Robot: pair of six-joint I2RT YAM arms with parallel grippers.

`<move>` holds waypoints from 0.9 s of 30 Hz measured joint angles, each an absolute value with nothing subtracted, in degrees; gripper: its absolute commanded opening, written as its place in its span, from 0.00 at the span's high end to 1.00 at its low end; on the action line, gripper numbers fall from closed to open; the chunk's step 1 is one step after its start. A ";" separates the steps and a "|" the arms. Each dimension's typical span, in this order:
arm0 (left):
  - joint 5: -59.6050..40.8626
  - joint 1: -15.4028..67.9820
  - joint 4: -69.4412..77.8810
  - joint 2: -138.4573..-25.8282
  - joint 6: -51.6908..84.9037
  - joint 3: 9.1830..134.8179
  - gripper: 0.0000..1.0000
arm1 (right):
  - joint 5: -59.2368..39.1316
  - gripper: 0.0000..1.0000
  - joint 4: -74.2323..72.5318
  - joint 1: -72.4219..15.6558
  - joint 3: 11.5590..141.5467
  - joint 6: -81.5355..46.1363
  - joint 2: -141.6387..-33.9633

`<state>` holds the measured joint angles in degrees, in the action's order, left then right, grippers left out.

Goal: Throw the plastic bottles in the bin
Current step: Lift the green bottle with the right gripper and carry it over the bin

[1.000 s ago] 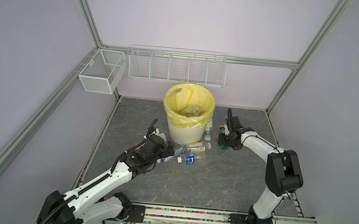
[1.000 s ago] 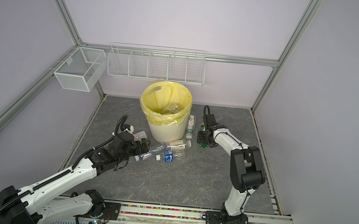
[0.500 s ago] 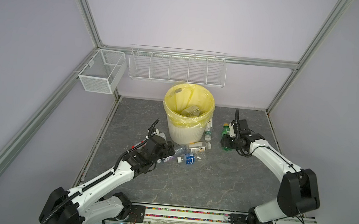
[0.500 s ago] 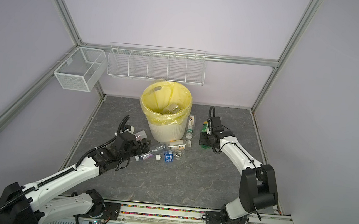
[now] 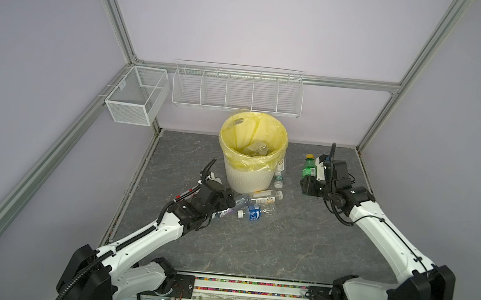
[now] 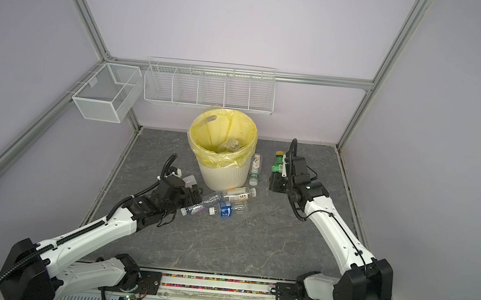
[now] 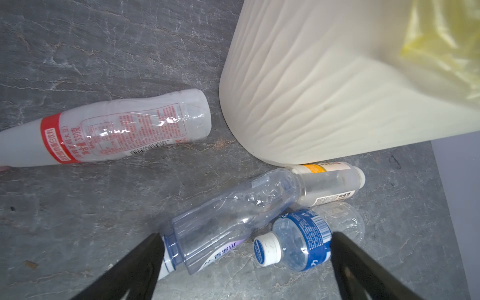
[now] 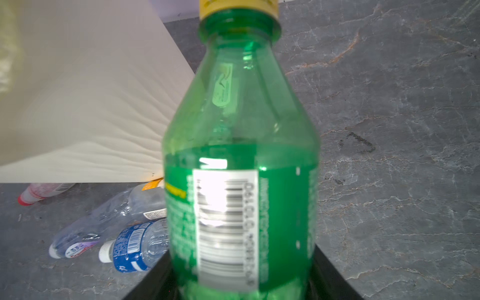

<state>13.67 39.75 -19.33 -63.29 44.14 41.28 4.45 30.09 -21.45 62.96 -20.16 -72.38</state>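
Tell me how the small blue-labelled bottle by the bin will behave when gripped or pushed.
The blue-labelled bottle looks empty, so it is probably very light and easily shoved. It lies on its side, round-bodied, on the flat grey floor, so a nudge would likely roll it. Its thin clear walls may dent under the fingers.

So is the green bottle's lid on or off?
On. The green bottle in the right gripper has its yellow cap on.
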 measured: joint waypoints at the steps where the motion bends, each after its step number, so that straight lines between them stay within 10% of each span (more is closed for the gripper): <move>1: 13.67 39.75 -19.31 -63.26 44.29 41.28 0.00 | 4.38 0.38 30.15 -21.71 62.96 -20.38 -71.40; 27: 13.26 39.75 -19.09 -63.29 46.09 41.36 0.01 | 2.07 0.38 29.39 -31.62 71.24 -19.42 -61.23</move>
